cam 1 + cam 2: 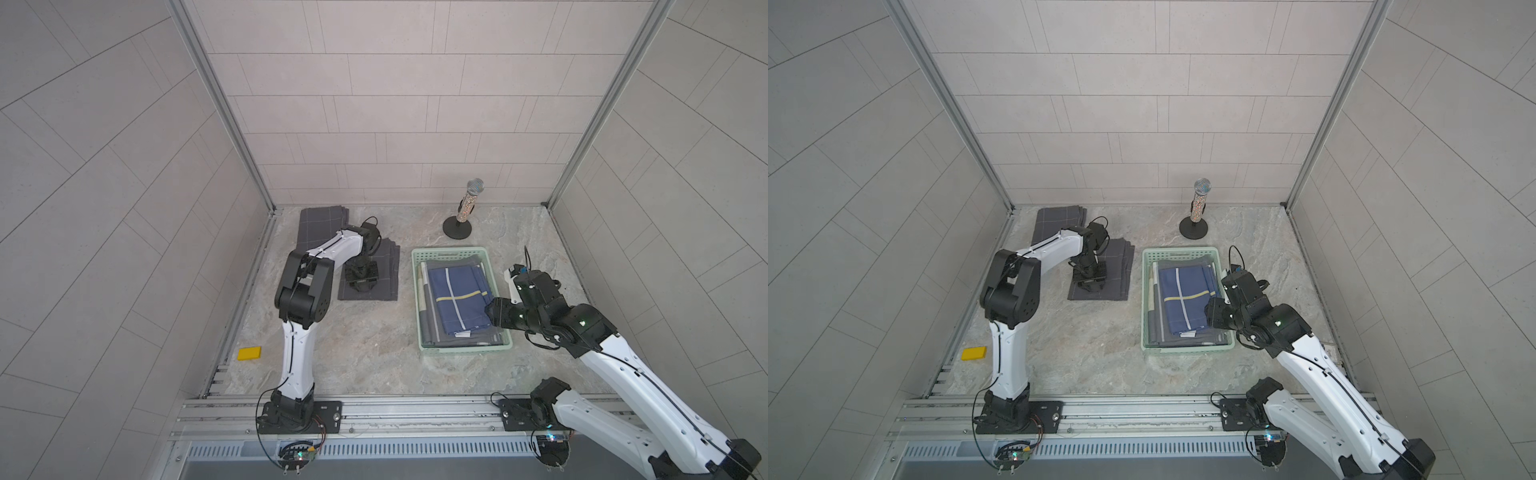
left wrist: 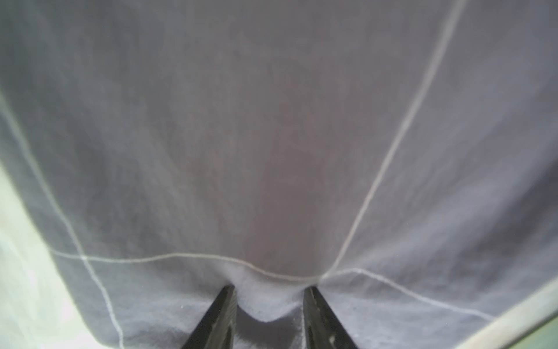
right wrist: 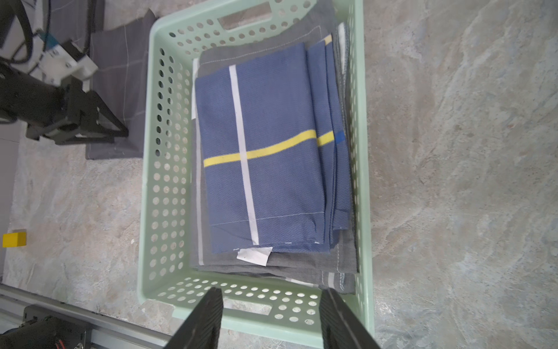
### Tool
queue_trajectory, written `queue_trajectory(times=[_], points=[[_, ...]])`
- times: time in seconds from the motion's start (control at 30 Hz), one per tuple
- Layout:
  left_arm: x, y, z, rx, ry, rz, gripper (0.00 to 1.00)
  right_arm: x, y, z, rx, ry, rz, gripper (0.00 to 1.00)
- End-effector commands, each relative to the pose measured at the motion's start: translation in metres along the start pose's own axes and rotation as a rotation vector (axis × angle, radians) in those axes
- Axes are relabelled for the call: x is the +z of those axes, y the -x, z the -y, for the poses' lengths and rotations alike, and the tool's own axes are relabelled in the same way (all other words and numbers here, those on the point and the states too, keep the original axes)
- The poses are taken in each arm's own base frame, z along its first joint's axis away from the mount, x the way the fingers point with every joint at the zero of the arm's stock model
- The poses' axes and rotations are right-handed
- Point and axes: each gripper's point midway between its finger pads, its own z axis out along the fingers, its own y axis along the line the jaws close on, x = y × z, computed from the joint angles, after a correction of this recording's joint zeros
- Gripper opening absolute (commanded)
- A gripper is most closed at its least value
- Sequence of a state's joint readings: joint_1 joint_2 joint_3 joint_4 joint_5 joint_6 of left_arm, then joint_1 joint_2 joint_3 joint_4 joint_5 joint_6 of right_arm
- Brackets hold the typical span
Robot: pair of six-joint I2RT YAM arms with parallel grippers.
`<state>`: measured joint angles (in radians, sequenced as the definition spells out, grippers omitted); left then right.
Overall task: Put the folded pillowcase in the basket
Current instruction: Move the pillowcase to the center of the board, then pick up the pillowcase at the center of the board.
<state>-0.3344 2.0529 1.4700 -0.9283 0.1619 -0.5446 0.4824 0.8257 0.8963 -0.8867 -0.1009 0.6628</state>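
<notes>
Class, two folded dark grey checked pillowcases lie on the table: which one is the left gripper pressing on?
The grey pillowcase nearer the mint-green plastic basket: the left gripper dents its cloth. The other grey pillowcase lies by the back wall.

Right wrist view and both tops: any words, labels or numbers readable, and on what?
None can be read.
White tag on the blue pillowcase: no print shows.
Pale sticker at the right edge of the table: too small to read.

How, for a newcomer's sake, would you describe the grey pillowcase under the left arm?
Find the mint-green basket. Beside it, toward the left arm, lies a folded grey pillowcase. The left tool sits on it, not on the grey cloth behind.
</notes>
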Motion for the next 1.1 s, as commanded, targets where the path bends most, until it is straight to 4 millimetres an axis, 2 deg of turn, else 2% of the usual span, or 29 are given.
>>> queue_trajectory(times=[0.0,0.1,0.2,0.3,0.43,0.57,0.67,0.73,0.83,0.9,1.07], points=[[0.023,-0.050,-0.007,-0.109,-0.064,-0.041,0.41,-0.014,0.002,-0.009,-0.004,0.020,0.020,0.56],[0.030,-0.096,-0.023,-0.180,-0.091,-0.014,0.40,-0.021,0.003,-0.020,-0.032,0.037,0.036,0.56],[0.033,-0.130,-0.034,-0.240,-0.136,-0.012,0.40,-0.026,0.001,-0.032,-0.060,0.054,0.046,0.56],[0.026,-0.153,-0.037,-0.266,-0.186,0.018,0.39,-0.027,-0.002,-0.042,-0.089,0.062,0.050,0.56],[-0.004,-0.161,-0.033,-0.270,-0.270,0.083,0.39,-0.019,-0.010,-0.061,-0.140,0.078,0.035,0.56],[-0.048,-0.152,-0.030,-0.206,-0.305,0.185,0.42,-0.005,-0.023,-0.100,-0.237,0.105,0.013,0.58],[-0.081,-0.131,-0.036,-0.132,-0.260,0.285,0.49,0.008,-0.034,-0.137,-0.310,0.132,-0.010,0.62],[-0.094,-0.115,-0.044,-0.121,-0.226,0.276,0.51,0.019,-0.041,-0.160,-0.339,0.158,-0.034,0.67],[-0.101,-0.084,-0.065,-0.126,-0.169,0.268,0.54,0.039,-0.059,-0.200,-0.351,0.271,-0.111,0.74],[-0.097,-0.064,-0.081,-0.180,-0.163,0.230,0.56,0.051,-0.066,-0.220,-0.347,0.304,-0.138,0.75],[-0.080,-0.031,-0.114,-0.299,-0.172,0.143,0.56,0.094,-0.082,-0.248,-0.371,0.231,-0.202,0.79]])
